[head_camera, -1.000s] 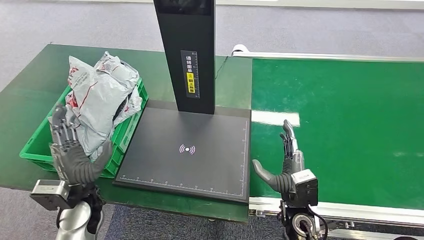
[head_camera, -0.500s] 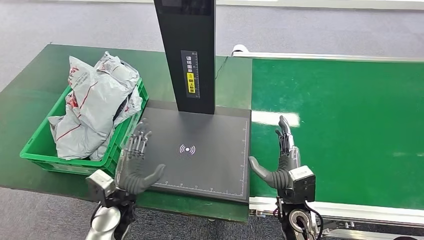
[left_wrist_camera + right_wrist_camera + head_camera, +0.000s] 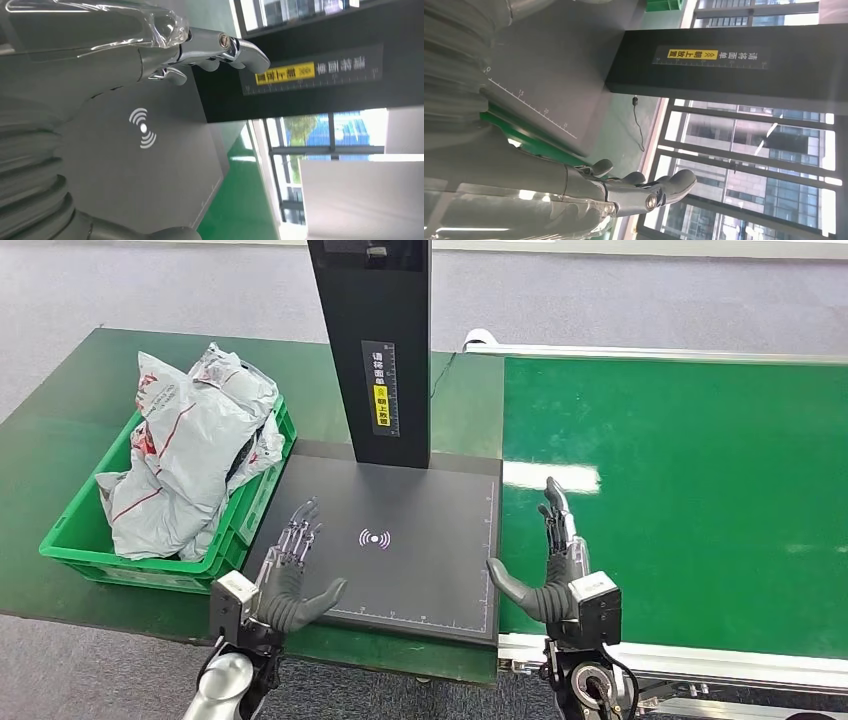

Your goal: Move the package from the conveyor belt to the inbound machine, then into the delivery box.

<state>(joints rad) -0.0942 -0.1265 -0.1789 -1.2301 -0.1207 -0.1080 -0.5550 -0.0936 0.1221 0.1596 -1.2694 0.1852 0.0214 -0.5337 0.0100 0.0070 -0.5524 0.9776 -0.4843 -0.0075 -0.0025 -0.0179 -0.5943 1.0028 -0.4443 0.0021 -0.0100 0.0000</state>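
Packages (image 3: 185, 455) piled in one green delivery box (image 3: 75, 540) at the left end of the green table (image 3: 60, 420); several grey plastic mailers, crumpled, with red stripes and markings (overlapping too much for a sure count); the heap rises above the box rim. One inbound machine (image 3: 385, 550) beside the box, a flat black plate with a white wireless symbol and ruler marks along its edges, and one black post (image 3: 375, 350) standing at its back with a yellow label. One conveyor belt (image 3: 690, 500) to the right, glossy green. Two hands up: left hand (image 3: 285, 580) over the plate's near-left corner, fingers spread, holding nothing; right hand (image 3: 560, 575) at the seam between plate and belt, fingers straight and apart, thumb out toward the plate, holding nothing.
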